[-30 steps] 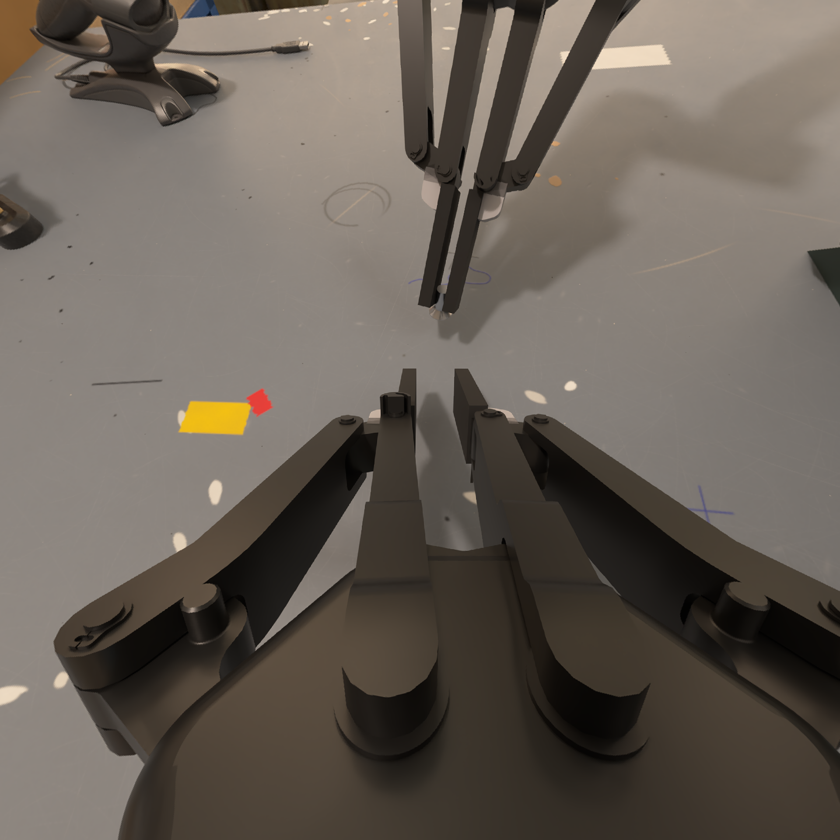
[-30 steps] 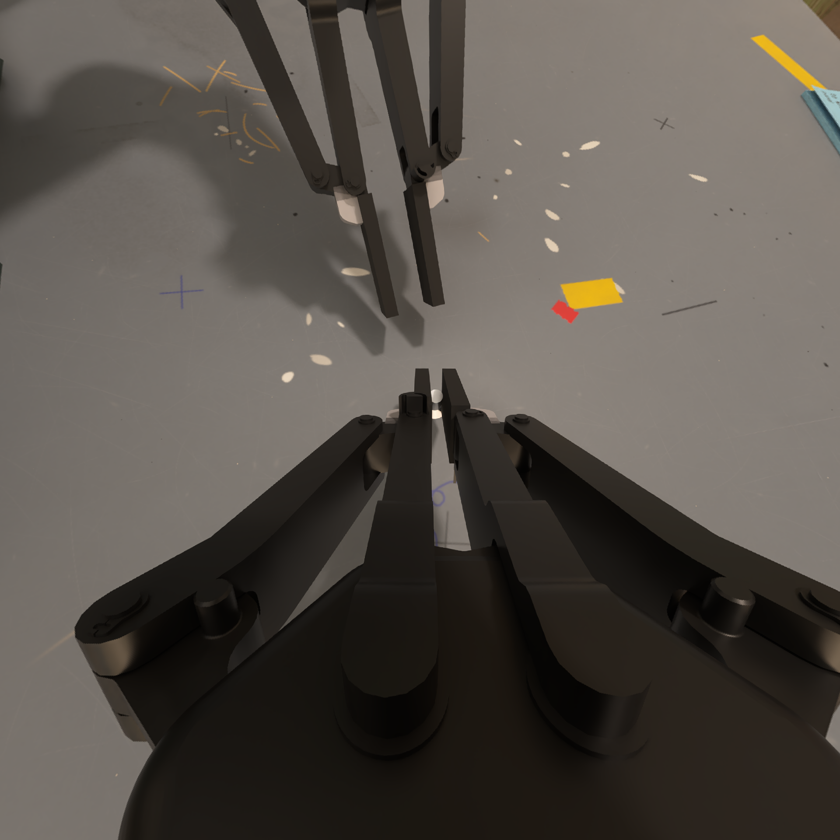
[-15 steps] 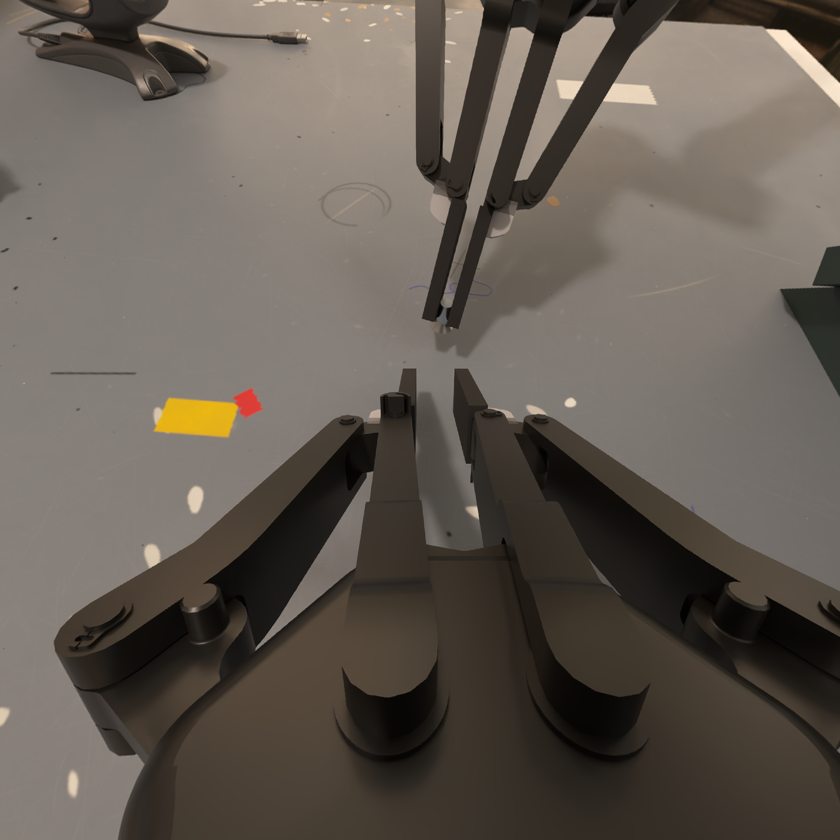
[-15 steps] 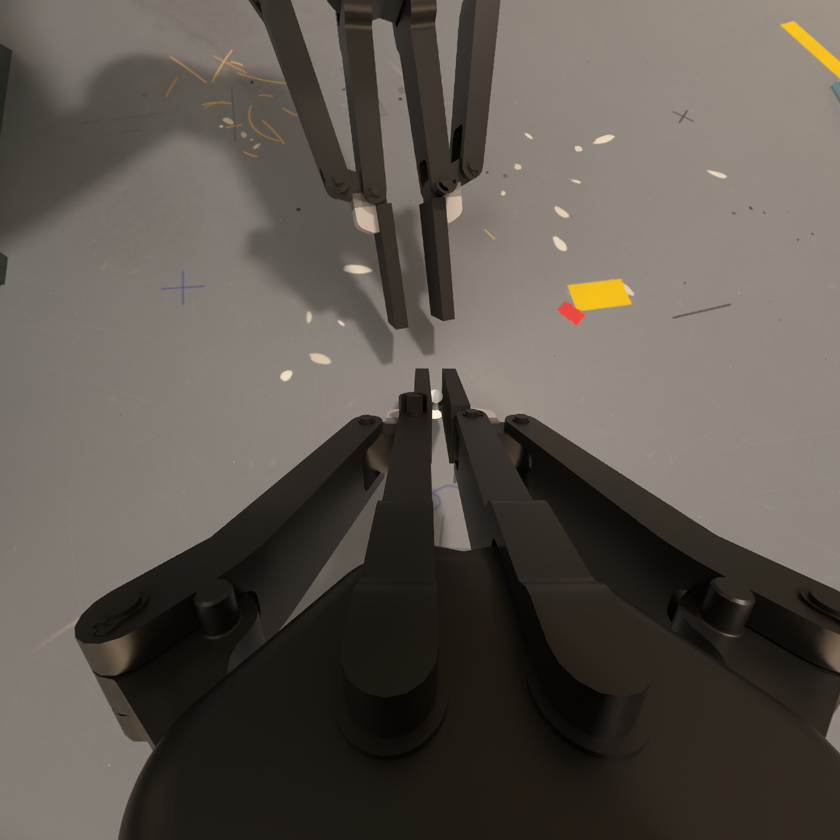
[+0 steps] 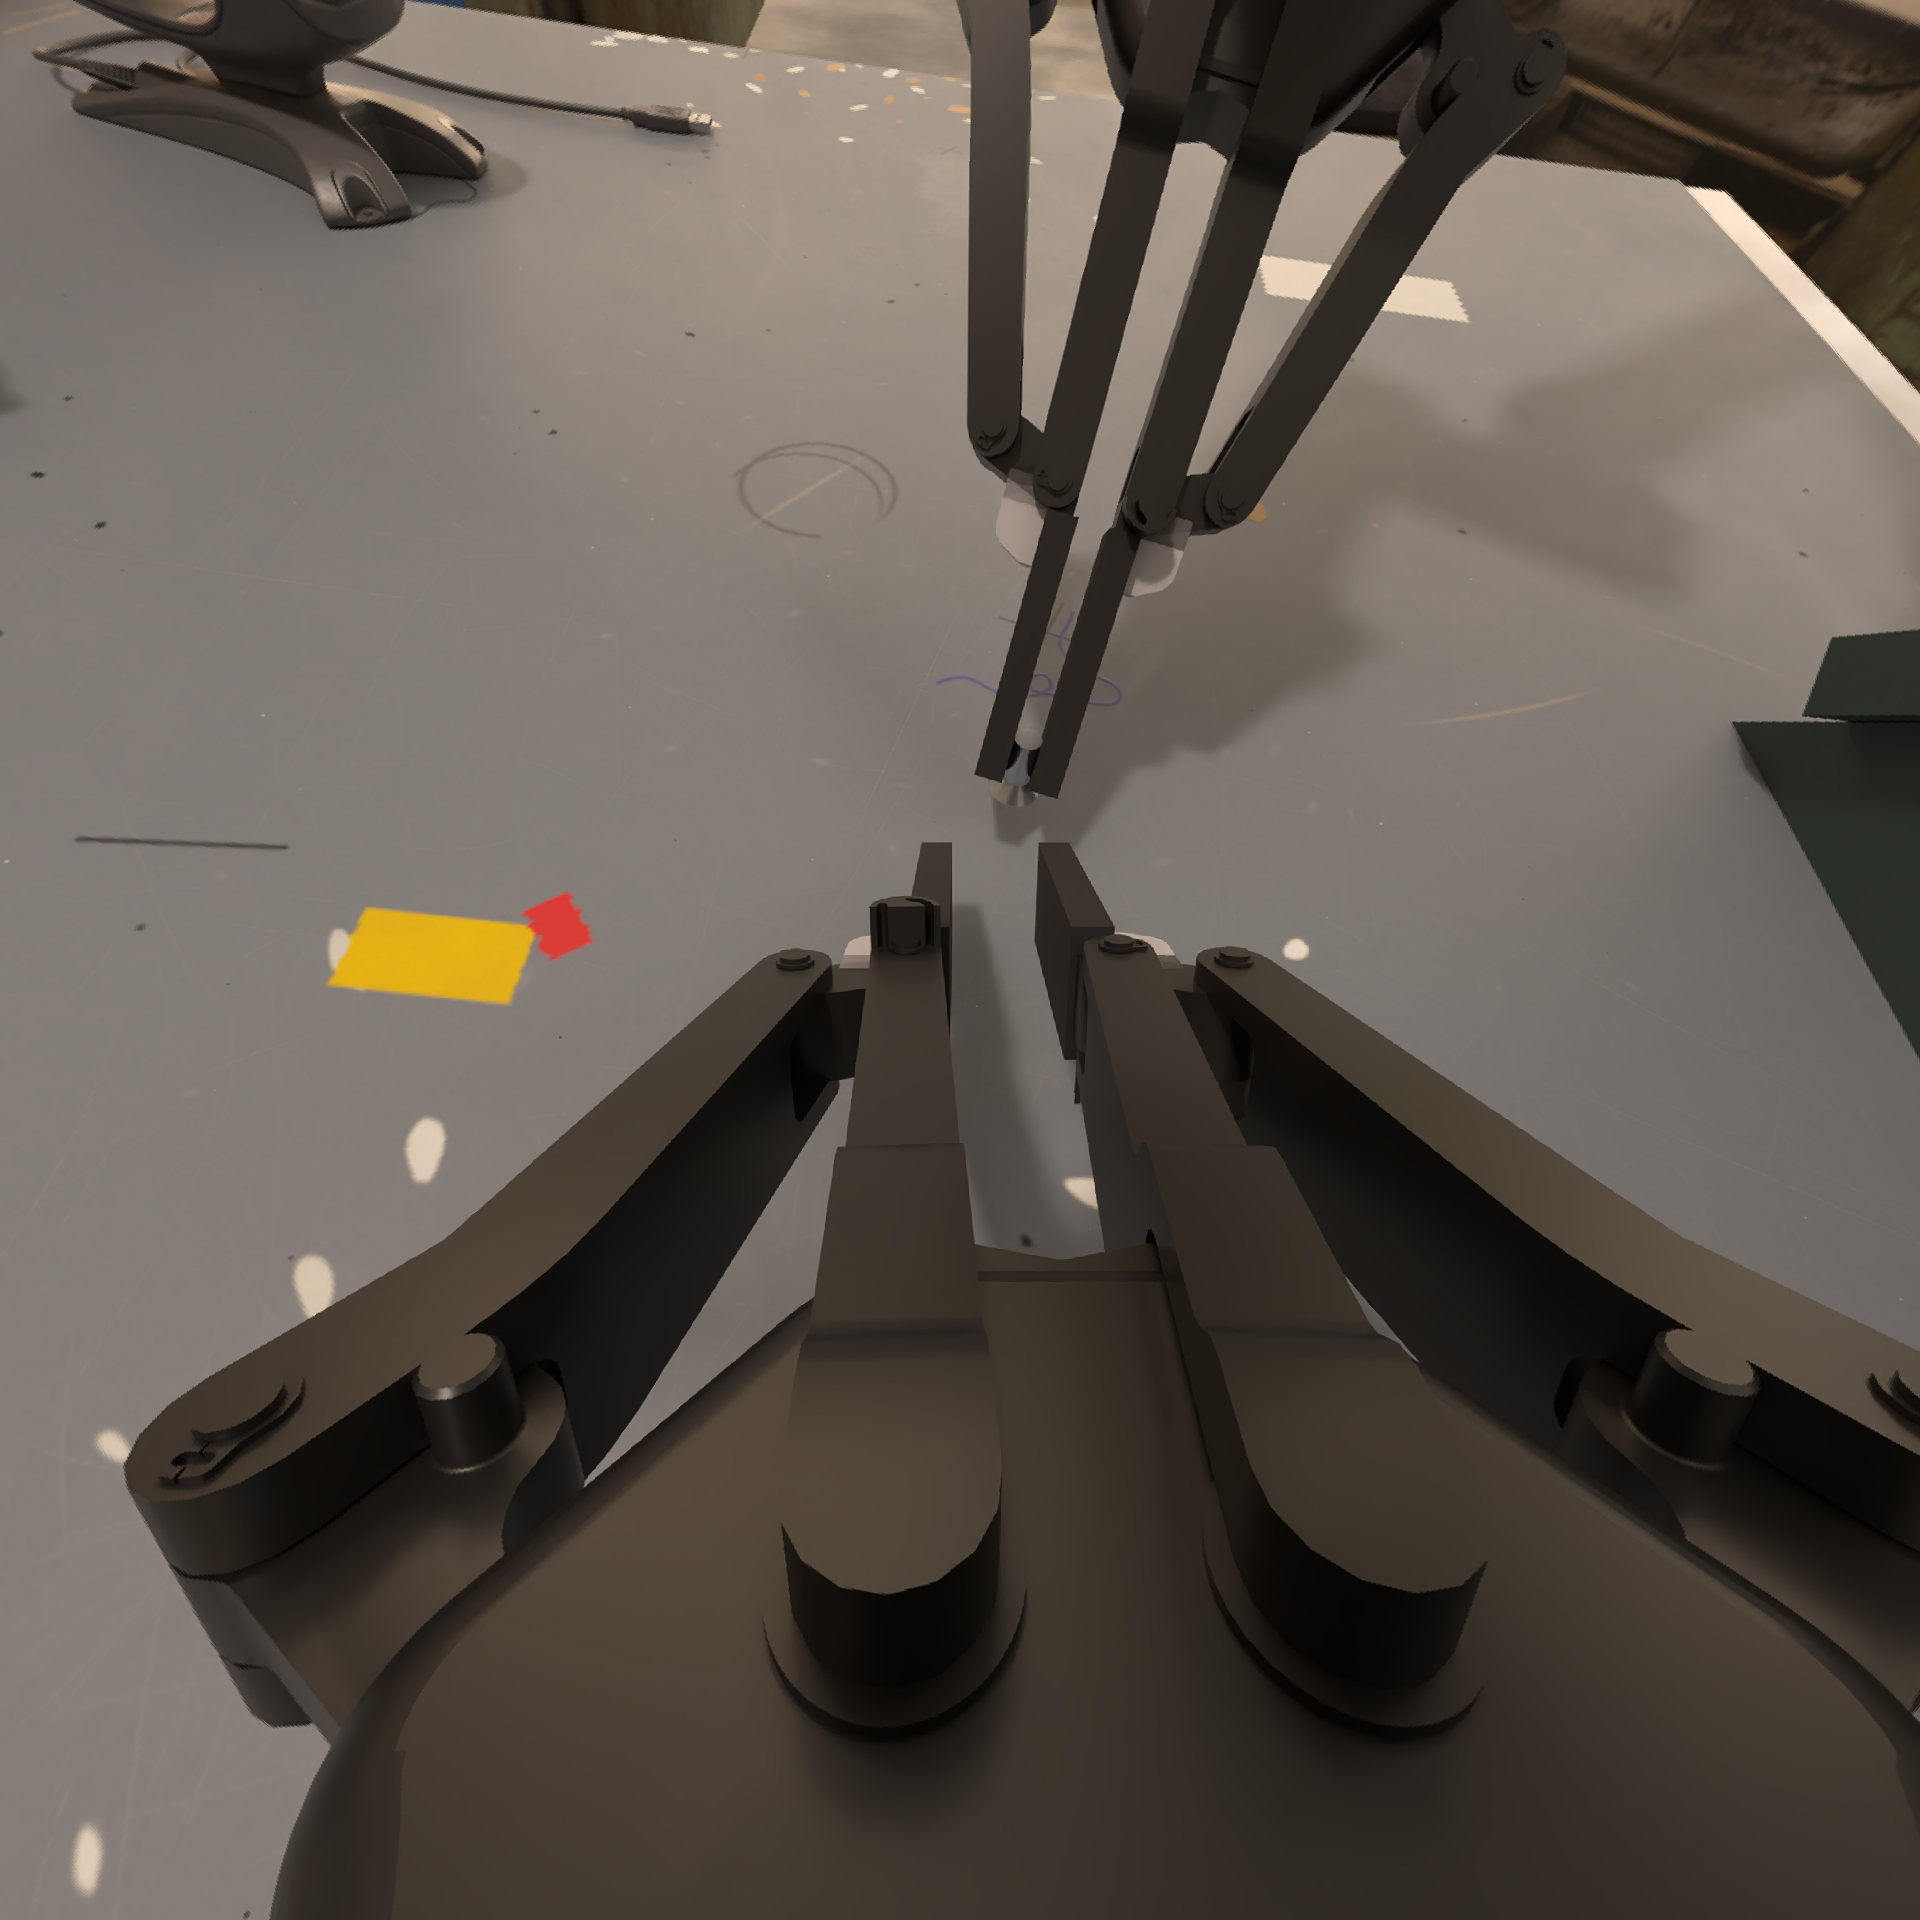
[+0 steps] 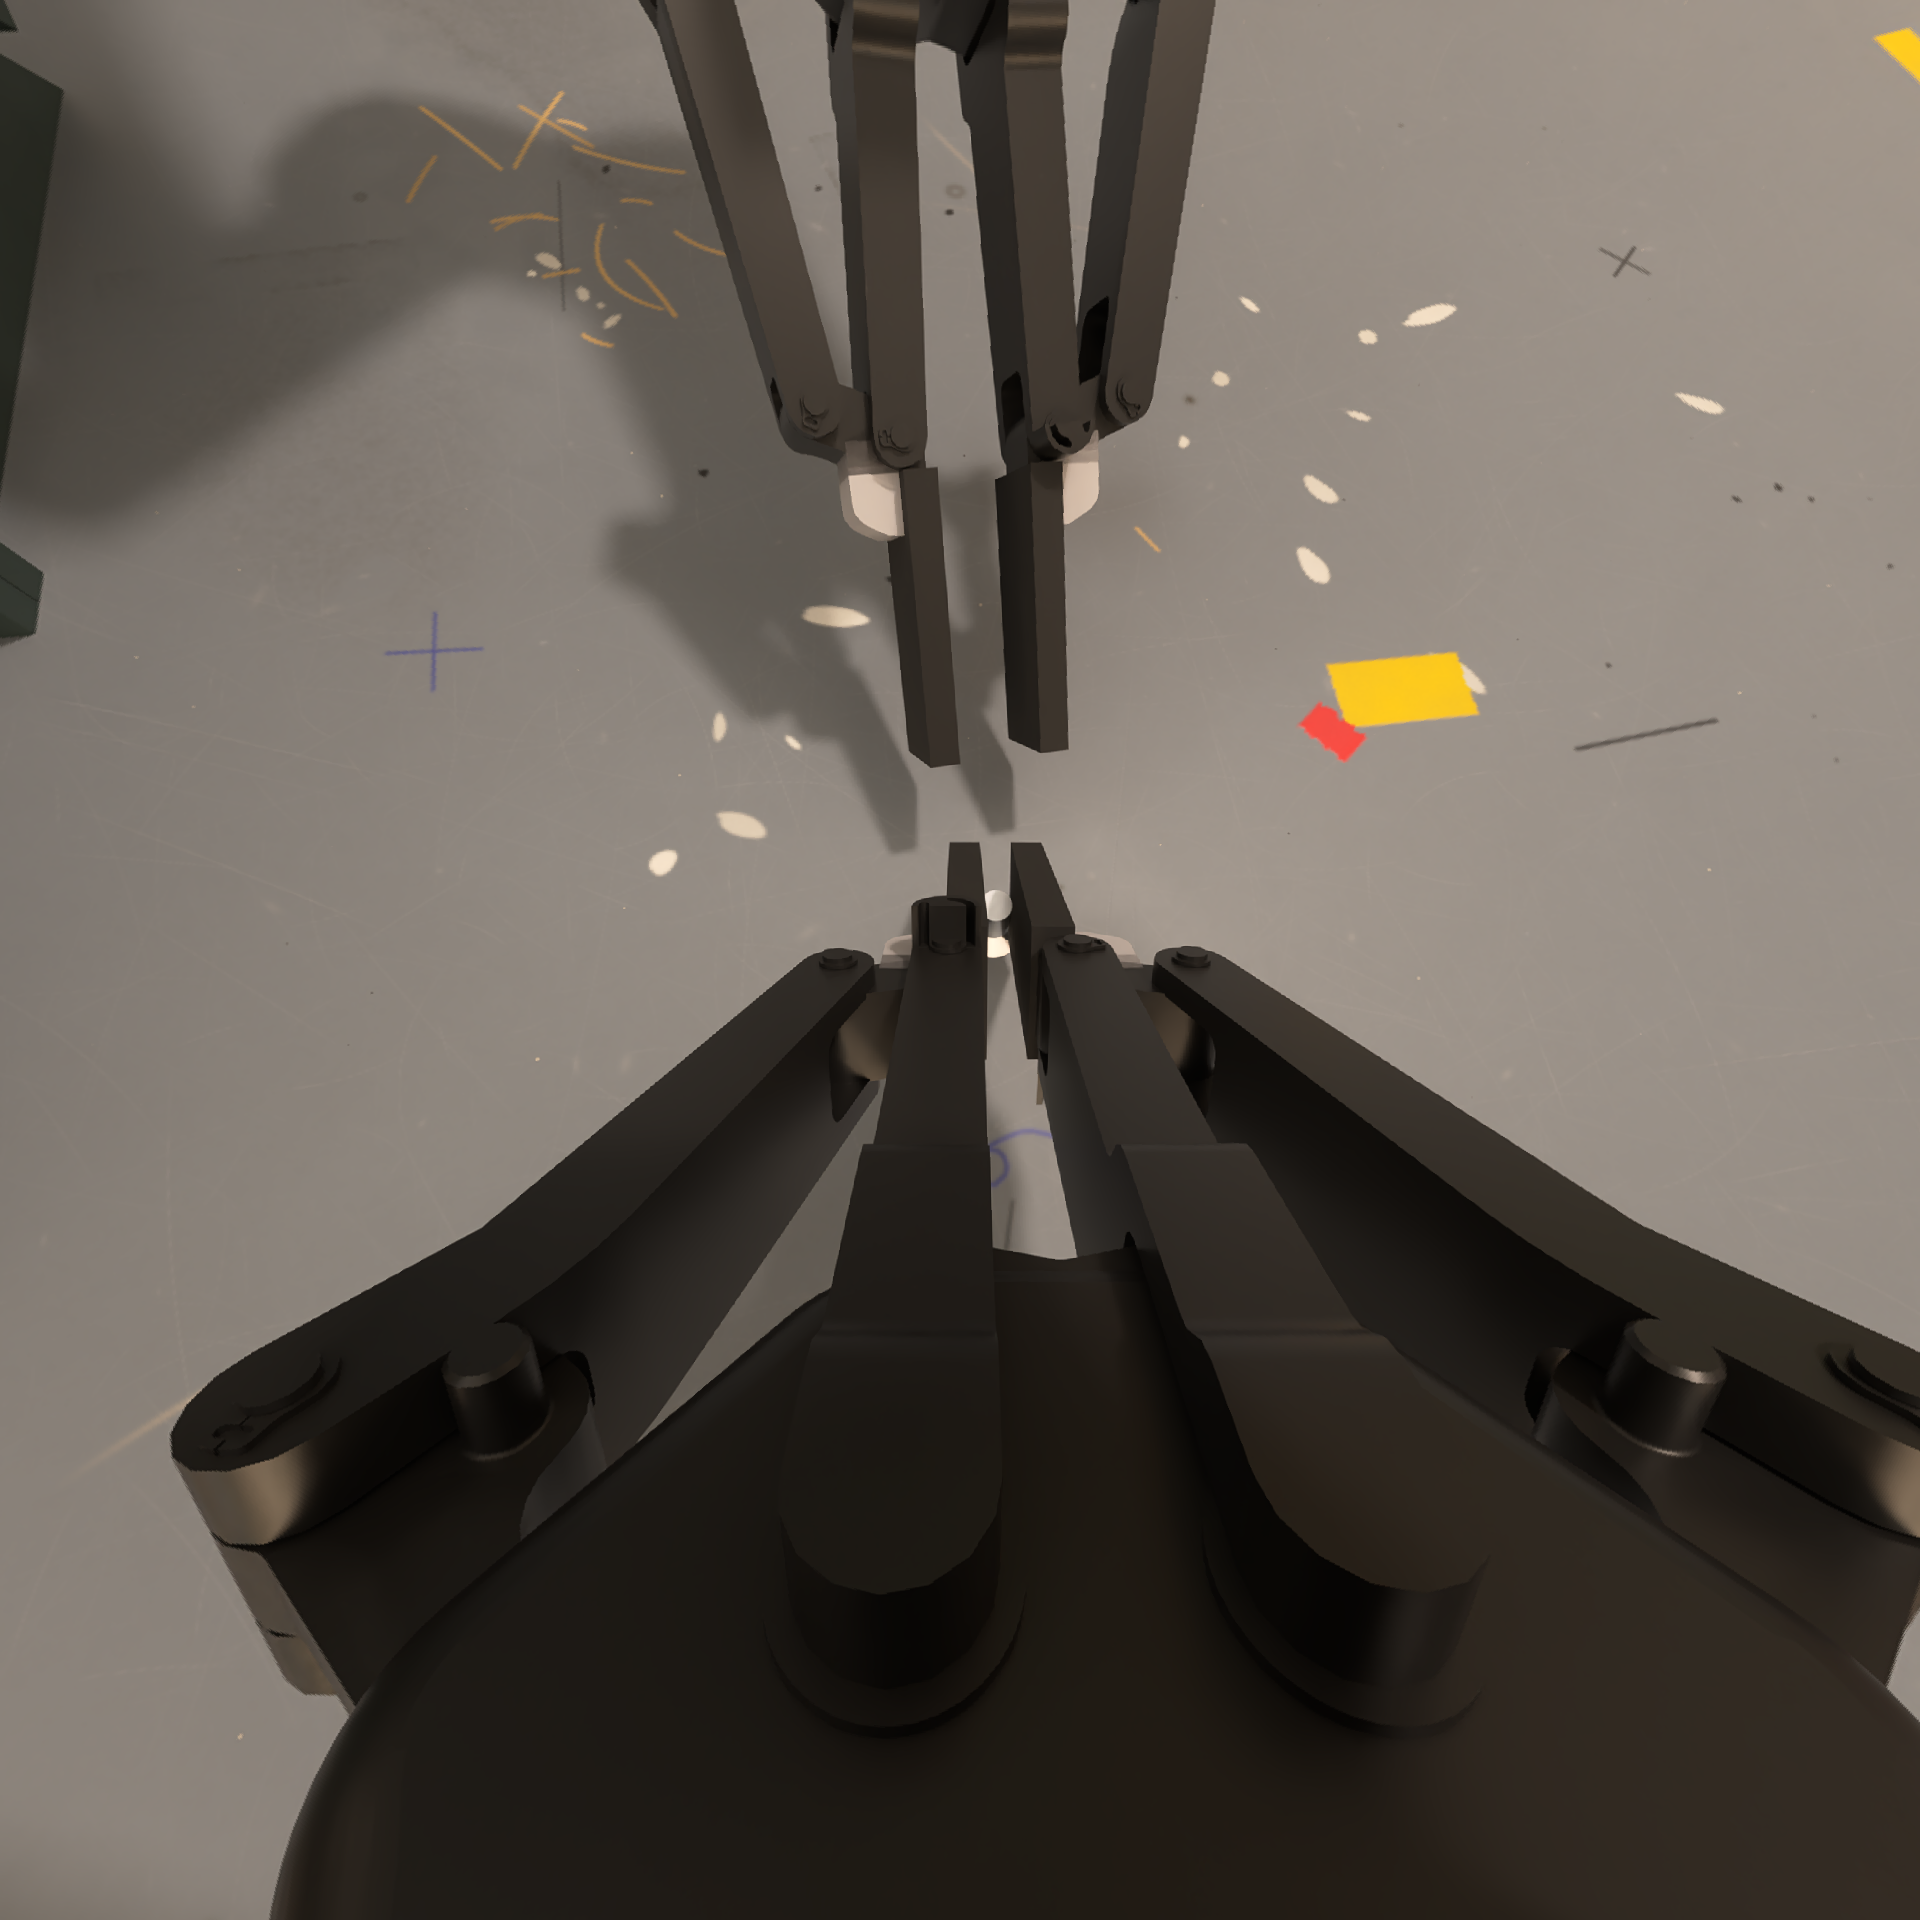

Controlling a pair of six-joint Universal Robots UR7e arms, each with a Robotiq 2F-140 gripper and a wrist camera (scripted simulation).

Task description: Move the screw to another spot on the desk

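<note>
- While the two arms face each other over the grey desk (image 5: pixel 520 582), no bin, tray or other container shows in either view, so nothing sits inside anything.
- Far left in the left wrist view: a dark stand (image 5: pixel 301 145) with a loose cable (image 5: pixel 582 104), which the right wrist view misses.
- Further right, yellow tape (image 5: pixel 431 954) touches a red scrap (image 5: pixel 561 925).
- Centre: the left gripper (image 5: pixel 992 868) holds nothing, fingers parted by a narrow gap.
- Just beyond it, the right gripper (image 5: pixel 1023 784) pinches the screw (image 5: pixel 1018 787), head down, just above the desk; its own view shows only a pale glint of the screw (image 6: pixel 997 906) between its fingers.
- Right edge: a dark green block (image 5: pixel 1860 748).
- Only the right wrist view shows orange shavings (image 6: pixel 582 229) at far left.
</note>
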